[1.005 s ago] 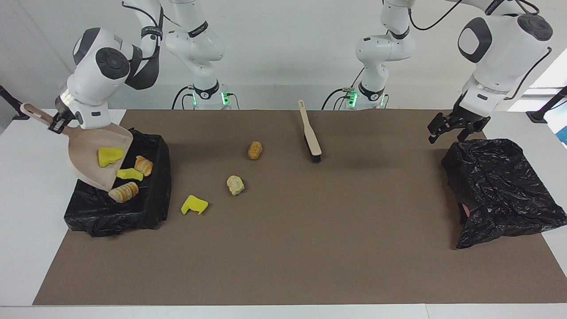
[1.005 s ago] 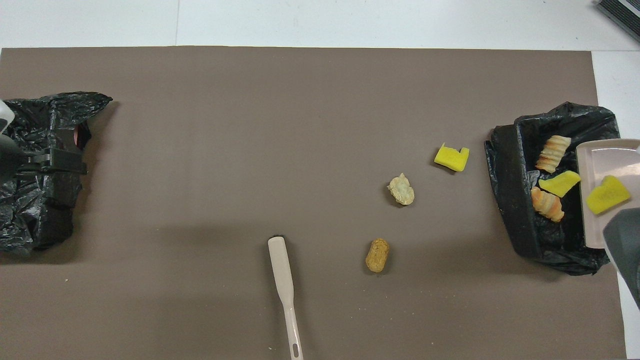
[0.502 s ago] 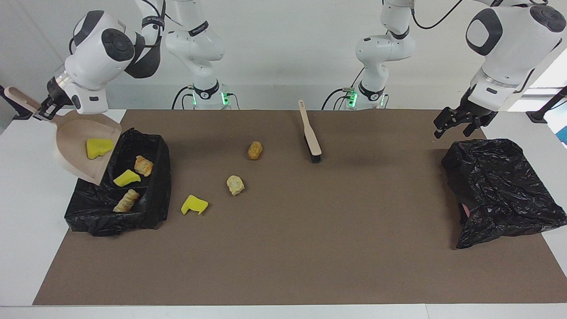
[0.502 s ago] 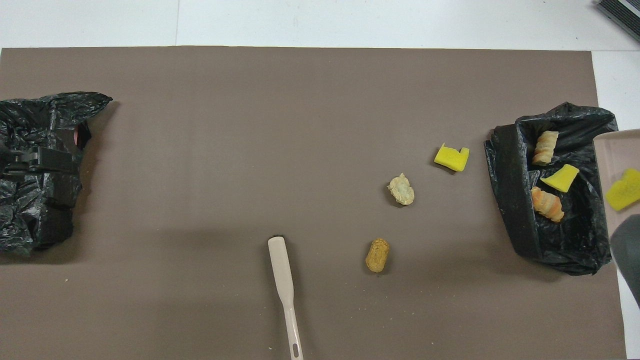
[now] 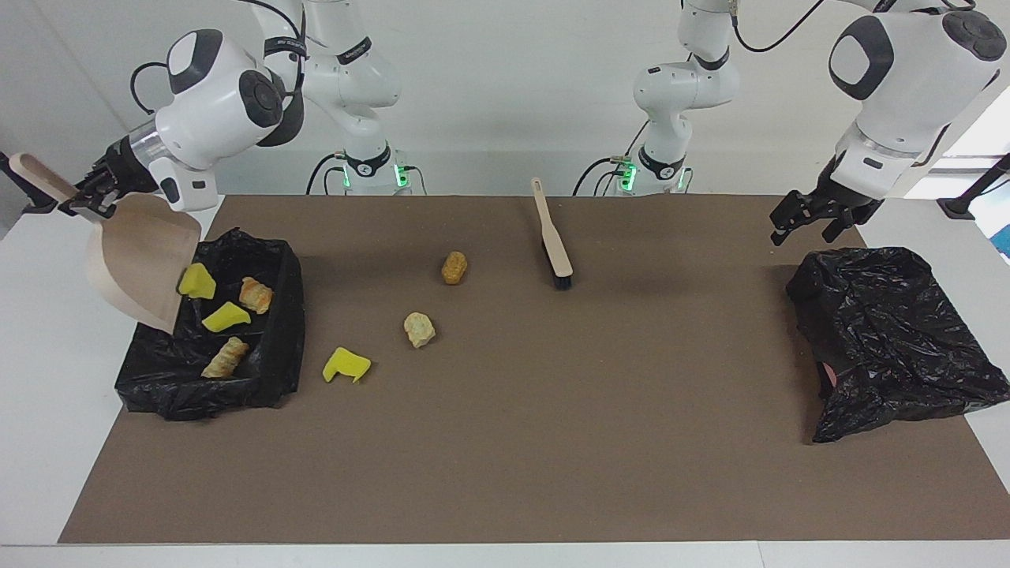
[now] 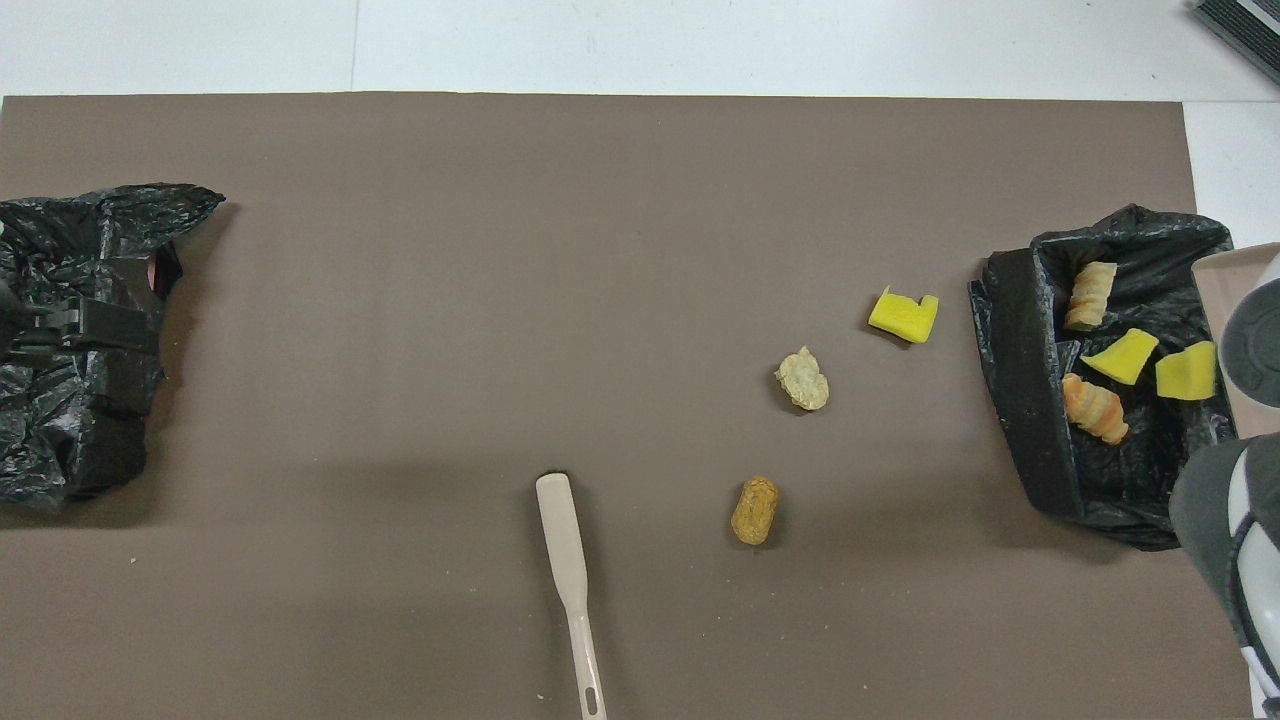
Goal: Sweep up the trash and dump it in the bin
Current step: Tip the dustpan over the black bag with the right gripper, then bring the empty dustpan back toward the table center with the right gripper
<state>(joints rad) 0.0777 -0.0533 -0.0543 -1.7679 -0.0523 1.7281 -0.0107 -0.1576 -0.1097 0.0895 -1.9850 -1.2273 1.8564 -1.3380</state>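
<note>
Where the white table (image 5: 47, 379) carries a brown mat (image 5: 552, 442) across nearly its whole top, sits against a plain white wall (image 5: 489, 95), with cables trailing from both arm bases. At the right arm's end of the mat: a bin (image 5: 268, 379) lined with black plastic, holding four scraps of trash, namely two yellow sponge chunks (image 5: 225, 317) and two striped bread lumps (image 5: 253, 294). High up and out beyond the bin's outer edge: right gripper (image 5: 83, 203), clamped on the handle of a beige dustpan (image 5: 134, 264), pan tilted steeply with its lip over the bin and one yellow chunk (image 5: 196, 282) at that lip. On the bare mat beside the bin: a notched yellow chunk (image 5: 346, 365), then a pale lump (image 5: 419, 329), then an orange-brown lump (image 5: 454, 267) nearer the robots. Near the robots' edge at mid-table: a beige brush (image 5: 552, 234), lying flat, bristles down. At the left arm's end: a crumpled black bag (image 5: 892, 339). Over its robot-side corner, up in the air: left gripper (image 5: 813, 223), fingers spread wide, holding nothing.
</note>
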